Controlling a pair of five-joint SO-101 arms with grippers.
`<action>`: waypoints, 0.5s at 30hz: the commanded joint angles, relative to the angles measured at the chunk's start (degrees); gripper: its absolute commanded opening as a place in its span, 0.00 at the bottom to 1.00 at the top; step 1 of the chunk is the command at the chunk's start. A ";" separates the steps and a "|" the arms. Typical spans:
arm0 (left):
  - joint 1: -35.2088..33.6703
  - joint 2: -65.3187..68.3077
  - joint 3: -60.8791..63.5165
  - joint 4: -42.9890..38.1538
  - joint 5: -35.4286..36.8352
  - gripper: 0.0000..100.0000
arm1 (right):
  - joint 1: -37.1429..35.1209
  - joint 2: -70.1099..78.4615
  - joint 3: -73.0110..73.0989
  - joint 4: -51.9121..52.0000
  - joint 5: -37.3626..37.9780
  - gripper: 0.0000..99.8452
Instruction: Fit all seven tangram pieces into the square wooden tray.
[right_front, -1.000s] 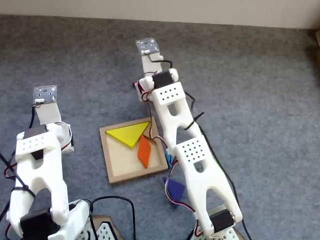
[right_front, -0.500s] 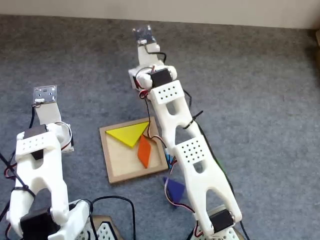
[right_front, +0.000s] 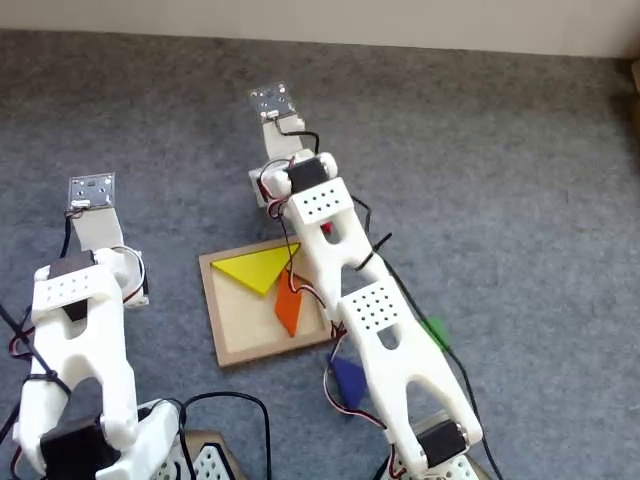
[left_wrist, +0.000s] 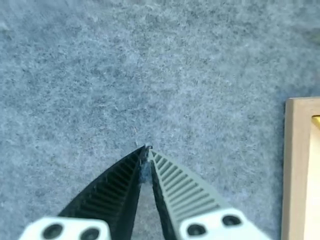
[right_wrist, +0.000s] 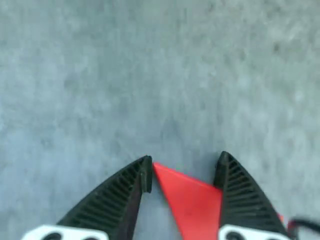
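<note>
The square wooden tray (right_front: 243, 326) lies between the two arms. It holds a yellow triangle (right_front: 255, 268) and an orange parallelogram (right_front: 289, 303). My right gripper (right_front: 272, 104) is stretched out over the carpet beyond the tray's far side. In its wrist view the right gripper (right_wrist: 184, 176) is part open over a red triangle (right_wrist: 192, 202) that spans its two black fingers. My left gripper (right_front: 90, 192) hangs over bare carpet left of the tray. Seen from the left wrist, the left gripper (left_wrist: 147, 152) is shut with nothing in it, and the tray's rim (left_wrist: 296, 170) shows off to one side.
A blue piece (right_front: 350, 377) lies on the carpet near the tray's front right corner, partly under the right arm. A green piece (right_front: 435, 328) lies to the right of that arm. Grey carpet stretches open on the far side and the right.
The right arm has swung left, carrying its gripper leftward beyond the tray. This uncovered the green piece. The left arm has not moved.
</note>
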 joint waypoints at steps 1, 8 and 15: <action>-0.75 -0.13 -0.31 -0.62 -0.70 0.01 | 1.80 -4.18 -5.49 16.75 0.09 0.21; -0.75 -0.13 -0.22 -0.62 -0.70 0.01 | 6.02 -6.11 -5.49 21.93 0.35 0.21; -0.75 -0.13 -0.22 -0.62 -0.70 0.01 | 7.52 -6.64 -5.41 22.02 1.58 0.18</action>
